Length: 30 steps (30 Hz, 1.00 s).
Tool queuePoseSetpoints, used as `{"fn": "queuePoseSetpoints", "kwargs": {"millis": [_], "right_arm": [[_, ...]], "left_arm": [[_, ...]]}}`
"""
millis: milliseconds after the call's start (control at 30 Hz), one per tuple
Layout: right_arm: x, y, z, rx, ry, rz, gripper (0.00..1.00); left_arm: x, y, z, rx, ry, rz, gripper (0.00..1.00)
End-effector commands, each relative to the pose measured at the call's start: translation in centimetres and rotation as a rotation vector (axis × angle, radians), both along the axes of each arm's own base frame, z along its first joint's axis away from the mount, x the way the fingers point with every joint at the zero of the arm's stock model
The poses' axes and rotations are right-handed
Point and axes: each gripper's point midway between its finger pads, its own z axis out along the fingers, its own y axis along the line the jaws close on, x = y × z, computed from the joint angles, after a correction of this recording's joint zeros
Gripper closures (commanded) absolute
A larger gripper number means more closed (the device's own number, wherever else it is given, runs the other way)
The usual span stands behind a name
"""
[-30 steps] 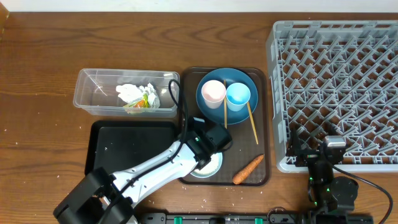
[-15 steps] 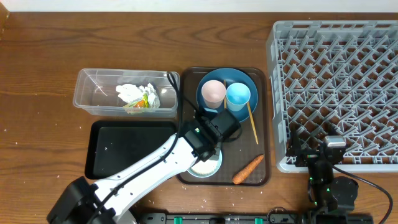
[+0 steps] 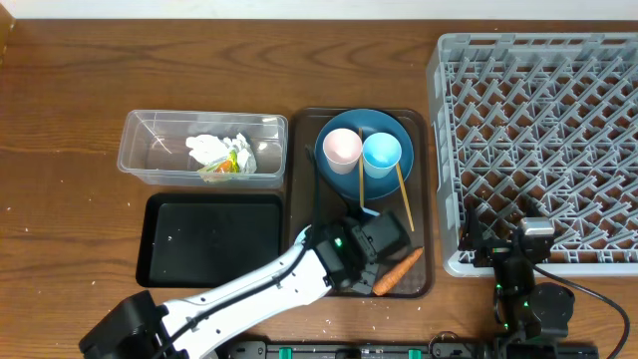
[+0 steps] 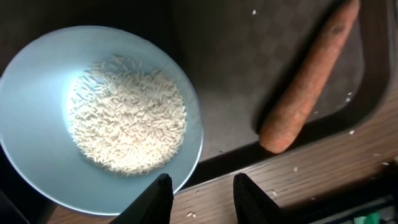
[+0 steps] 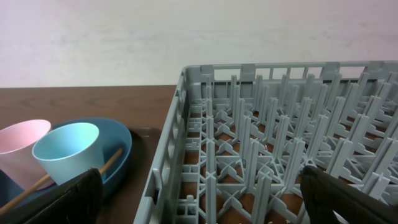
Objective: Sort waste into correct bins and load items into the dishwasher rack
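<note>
Tray (image 4: 236, 74) floor shows beneath the left gripper (image 4: 202, 198), parted and empty beside the carrot (image 4: 308, 81); sorting it likely needs straddling, then pinching. Right gripper (image 5: 202, 205) gapes.

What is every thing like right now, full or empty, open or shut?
Left gripper, open, holding nothing.
Right gripper, wide open, empty.
Bowl, upright, rice inside.
Carrot, lying on brown tray.
Clear tub, holds crumpled paper.
Pink cup, upright on blue plate.
Light-blue cup, upright on blue plate.
Rack, no dishes seen.

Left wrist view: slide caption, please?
Left gripper open over the tray edge, near the bowl of rice and carrot.
</note>
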Motion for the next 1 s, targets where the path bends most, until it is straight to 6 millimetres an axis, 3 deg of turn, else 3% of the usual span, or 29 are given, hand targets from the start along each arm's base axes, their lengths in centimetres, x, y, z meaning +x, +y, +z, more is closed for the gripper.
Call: {"fn": "queuePoseSetpoints", "kwargs": {"millis": [0, 600, 833, 967], "right_arm": [[0.0, -0.1, 0.0, 0.002, -0.001, -0.003, 0.01], [0.0, -0.1, 0.0, 0.002, -0.001, -0.002, 0.01], [0.0, -0.1, 0.0, 0.002, -0.001, -0.003, 0.01], [0.0, -0.1, 0.0, 0.002, -0.001, -0.003, 0.01]], "left_arm": [[0.7, 0.8, -0.4, 0.051, -0.055, -0.003, 0.66], [1.1, -0.2, -3.2, 0.082, -0.028, 0.015, 0.66], [1.0, 0.0, -5.3, 0.134, -0.001, 0.013, 0.66], [1.0, -0.1, -6.0, 0.146, 0.007, 0.013, 0.74]]}}
